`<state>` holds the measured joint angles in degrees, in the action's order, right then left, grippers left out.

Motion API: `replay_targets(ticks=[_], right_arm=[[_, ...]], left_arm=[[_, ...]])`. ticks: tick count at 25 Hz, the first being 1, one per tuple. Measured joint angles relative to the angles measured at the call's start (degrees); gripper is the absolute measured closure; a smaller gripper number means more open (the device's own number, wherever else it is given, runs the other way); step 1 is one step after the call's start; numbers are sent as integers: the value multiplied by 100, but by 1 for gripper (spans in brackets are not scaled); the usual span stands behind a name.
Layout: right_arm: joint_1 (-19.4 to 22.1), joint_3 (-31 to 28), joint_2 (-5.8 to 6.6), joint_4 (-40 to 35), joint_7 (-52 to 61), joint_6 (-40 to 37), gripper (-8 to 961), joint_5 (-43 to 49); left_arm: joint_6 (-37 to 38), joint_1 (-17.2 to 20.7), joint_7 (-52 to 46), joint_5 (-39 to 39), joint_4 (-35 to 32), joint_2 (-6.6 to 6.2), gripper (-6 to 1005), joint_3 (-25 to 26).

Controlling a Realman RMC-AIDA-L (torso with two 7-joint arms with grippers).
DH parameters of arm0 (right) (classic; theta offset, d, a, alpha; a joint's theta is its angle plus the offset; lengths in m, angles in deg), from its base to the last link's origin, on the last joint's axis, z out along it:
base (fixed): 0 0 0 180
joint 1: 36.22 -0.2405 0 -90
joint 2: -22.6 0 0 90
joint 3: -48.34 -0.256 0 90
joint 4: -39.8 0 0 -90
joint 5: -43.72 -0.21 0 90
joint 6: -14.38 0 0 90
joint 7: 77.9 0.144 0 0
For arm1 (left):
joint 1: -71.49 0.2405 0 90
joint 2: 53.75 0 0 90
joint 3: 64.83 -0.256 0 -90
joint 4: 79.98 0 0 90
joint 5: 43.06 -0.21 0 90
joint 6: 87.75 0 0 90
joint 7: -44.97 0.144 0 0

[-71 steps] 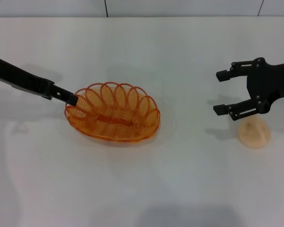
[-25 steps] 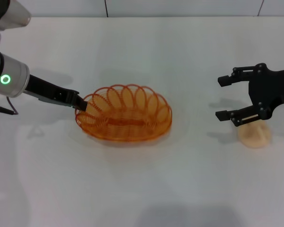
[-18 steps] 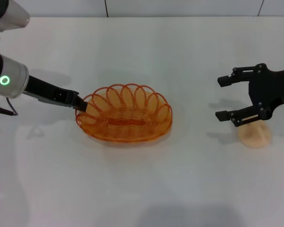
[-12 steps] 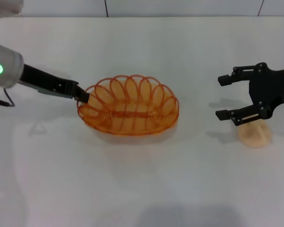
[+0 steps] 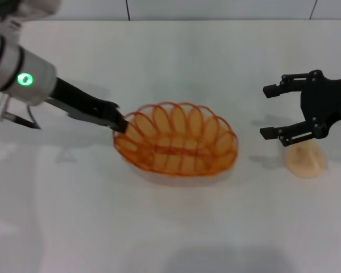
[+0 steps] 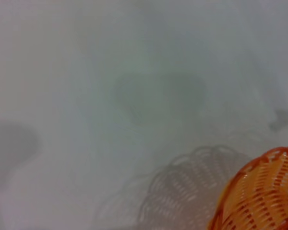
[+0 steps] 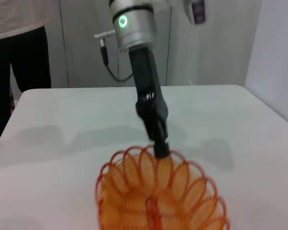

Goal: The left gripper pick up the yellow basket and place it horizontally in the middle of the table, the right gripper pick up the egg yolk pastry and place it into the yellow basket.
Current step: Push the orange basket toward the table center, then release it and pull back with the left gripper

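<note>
The yellow basket [image 5: 179,145] is near the middle of the white table [image 5: 170,227], lengthwise across my view and lifted a little, its shadow showing below it in the left wrist view [image 6: 264,191]. My left gripper [image 5: 120,125] is shut on the basket's left rim; it shows in the right wrist view [image 7: 161,146] gripping the far rim of the basket [image 7: 158,196]. My right gripper [image 5: 273,111] is open, hovering just left of and above the egg yolk pastry [image 5: 306,159], which sits on the table at the right.
The table's far edge meets a grey wall [image 5: 216,8]. A person in dark trousers [image 7: 19,67] stands beyond the table's far side in the right wrist view.
My left gripper has carried the basket to the right and slightly toward me, nearer the table's middle. The right gripper and pastry have hardly moved.
</note>
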<state>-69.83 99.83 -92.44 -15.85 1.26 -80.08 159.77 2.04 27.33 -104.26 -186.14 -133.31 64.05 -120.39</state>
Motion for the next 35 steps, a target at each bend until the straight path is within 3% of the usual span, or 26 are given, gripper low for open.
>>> replay_targets(ticks=[5,14,34,35], right_arm=[[7,20,1,-55,-3,-12,96,-4],[5,44,9,-60,-6,-11,97,-4],[4,17,5,-60,-6,33,99,41],[4,14,4,-60,-6,33,99,38]], left_arm=[[-305,-221,-101,-13,260,112,951,-331],[-699,-384,-187,46,673,125,950,-443],[-643,-370,-262,220,684,112,950,-456],[-631,-367,-264,208,684,110,914,-456]])
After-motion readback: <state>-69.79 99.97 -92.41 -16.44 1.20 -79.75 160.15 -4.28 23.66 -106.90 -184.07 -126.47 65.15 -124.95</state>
